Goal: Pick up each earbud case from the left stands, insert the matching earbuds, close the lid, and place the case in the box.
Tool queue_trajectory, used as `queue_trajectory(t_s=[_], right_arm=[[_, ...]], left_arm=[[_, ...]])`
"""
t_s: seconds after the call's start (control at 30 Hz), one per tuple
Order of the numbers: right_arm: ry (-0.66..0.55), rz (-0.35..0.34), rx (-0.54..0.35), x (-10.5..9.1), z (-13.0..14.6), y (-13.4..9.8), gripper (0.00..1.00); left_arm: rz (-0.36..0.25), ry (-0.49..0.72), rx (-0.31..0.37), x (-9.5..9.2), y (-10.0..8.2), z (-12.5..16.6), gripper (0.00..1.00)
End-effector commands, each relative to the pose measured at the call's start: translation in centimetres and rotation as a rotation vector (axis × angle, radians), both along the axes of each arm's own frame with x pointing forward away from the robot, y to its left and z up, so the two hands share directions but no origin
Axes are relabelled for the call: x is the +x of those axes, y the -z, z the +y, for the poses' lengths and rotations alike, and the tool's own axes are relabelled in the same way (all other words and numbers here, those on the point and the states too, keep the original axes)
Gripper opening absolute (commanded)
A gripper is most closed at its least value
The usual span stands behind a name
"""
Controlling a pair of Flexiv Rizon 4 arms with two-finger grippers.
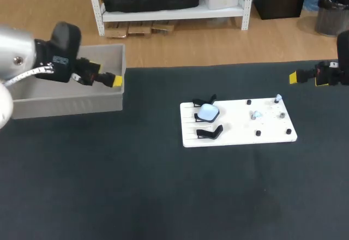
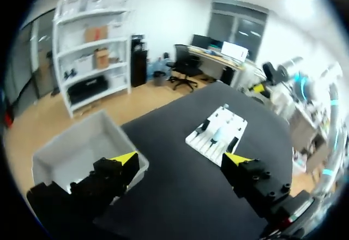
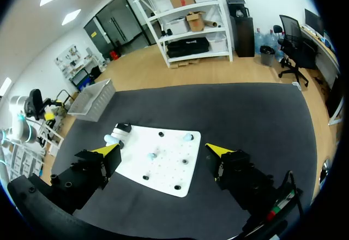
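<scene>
Left tool [image 1: 104, 73] hangs over the near right corner of the grey box [image 1: 65, 106] at the desk's [image 1: 136, 185] far left. Fingers wide apart, nothing between them, touching nothing. In the left wrist view the same tool [image 2: 180, 158] is spread wide, with the box [image 2: 82, 142] under its one finger and the white board [image 2: 218, 133] well ahead.

Right tool [image 1: 305, 77] is at the desk's right edge, well apart from the board [image 1: 240, 136]. Only one yellow tip is clear from the head view. The right wrist view shows this tool [image 3: 162, 150] wide open and empty, above the desk, with the board [image 3: 163, 169] ahead of it.

Pale case [image 1: 208, 112] sits at the board's left end, between two black stands [image 1: 204, 100] [image 1: 210, 132]. Lid state too small to tell. The case [image 3: 113, 139] also shows at the board's far corner in the right wrist view. Two small pale earbuds [image 1: 256, 114] [image 1: 278, 98] lie on the board's right half among black pegs [image 1: 258, 133]. Neither tool touches the case, earbuds or board.
</scene>
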State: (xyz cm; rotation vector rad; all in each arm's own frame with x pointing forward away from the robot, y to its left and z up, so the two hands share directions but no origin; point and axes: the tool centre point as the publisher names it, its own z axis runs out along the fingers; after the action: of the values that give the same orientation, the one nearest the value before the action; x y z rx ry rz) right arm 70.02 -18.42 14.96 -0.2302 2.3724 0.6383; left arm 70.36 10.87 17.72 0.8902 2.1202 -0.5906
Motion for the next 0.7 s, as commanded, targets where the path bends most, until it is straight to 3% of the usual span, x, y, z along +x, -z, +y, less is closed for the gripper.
queue_trajectory(t_s=[0.03,0.43,0.7], right_arm=[[-0.003,0.001,0.002,0.1,-0.1,0.0,1.00],[-0.003,0.001,0.002,0.1,-0.1,0.0,1.00],[-0.003,0.001,0.002,0.1,-0.1,0.0,1.00]], left_arm=[[-0.080,0.177,0.055,0.7,0.4,-1.5,1.00],[-0.139,0.473,0.044,0.9,1.9,-5.9,1.00],[-0.170,0.600,0.009,0.9,3.2,-9.4,1.00]])
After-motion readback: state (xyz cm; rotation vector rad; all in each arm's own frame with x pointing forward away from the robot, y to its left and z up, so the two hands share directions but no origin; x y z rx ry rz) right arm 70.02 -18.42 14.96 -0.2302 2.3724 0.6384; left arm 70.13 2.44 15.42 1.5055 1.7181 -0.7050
